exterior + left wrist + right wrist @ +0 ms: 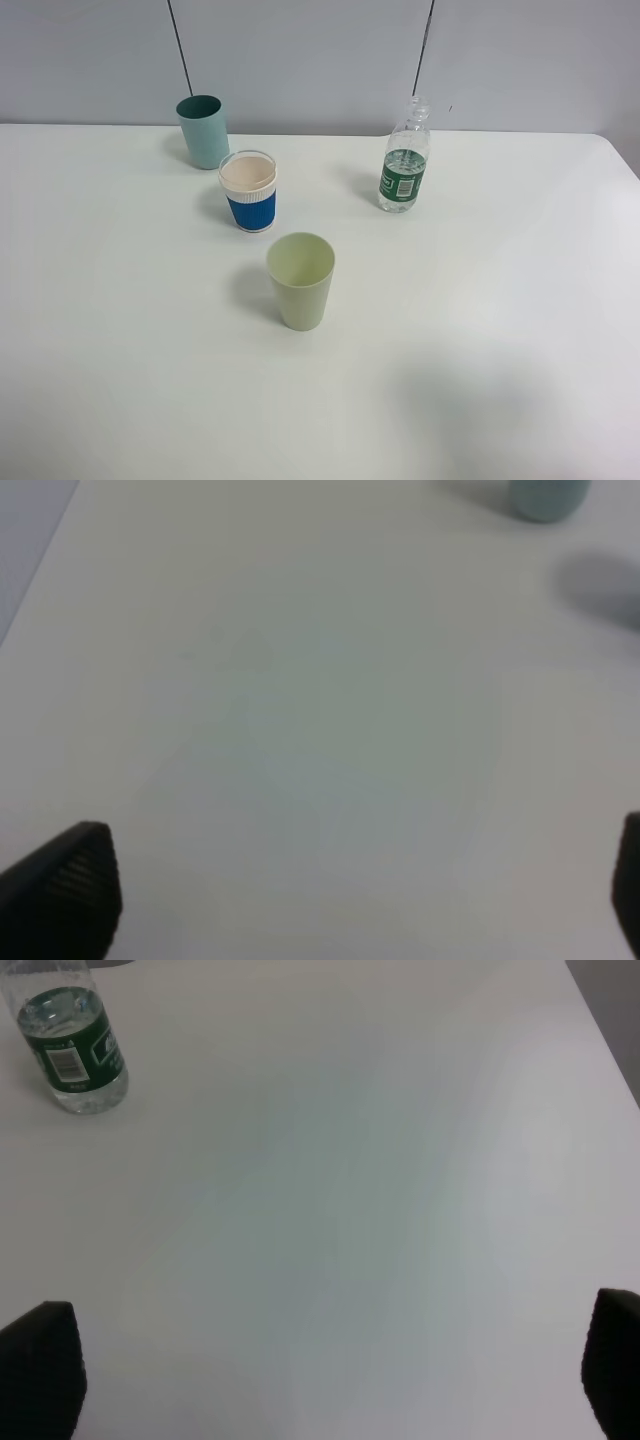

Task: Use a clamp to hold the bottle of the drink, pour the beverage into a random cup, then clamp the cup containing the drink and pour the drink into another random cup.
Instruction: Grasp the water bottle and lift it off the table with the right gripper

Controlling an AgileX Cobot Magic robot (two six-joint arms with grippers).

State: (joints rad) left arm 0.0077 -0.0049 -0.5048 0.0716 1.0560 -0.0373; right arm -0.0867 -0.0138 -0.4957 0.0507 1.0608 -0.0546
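the bottle [404,160] wears a green label [72,1045] wrapped round its lower half. the right wrist view shows a white barcode patch on it and some pale print beside that, all too small to read. the blue-banded white cup [249,191] has a plain blue sleeve with no writing visible, and neither the pale yellow-green cup [301,280] nor the teal cup [203,131] carries any marks.

the left claw [345,885] is spread wide, with its two dark tips at opposite sides of its wrist view. it grasps nothing and touches nothing, and only bare table [500,300] lies between the tips. the right claw [325,1365] is released just as wide over bare table, well apart from the bottle.

the bottle stands upright near the table's far edge, on the right half, with clear beverage [397,204] in its lower part. the teal cup stands near the far edge, left of the middle. the banded cup is just in front of it, close but apart. the yellow-green cup stands upright toward the middle of the table, nearer the front edge than the others.
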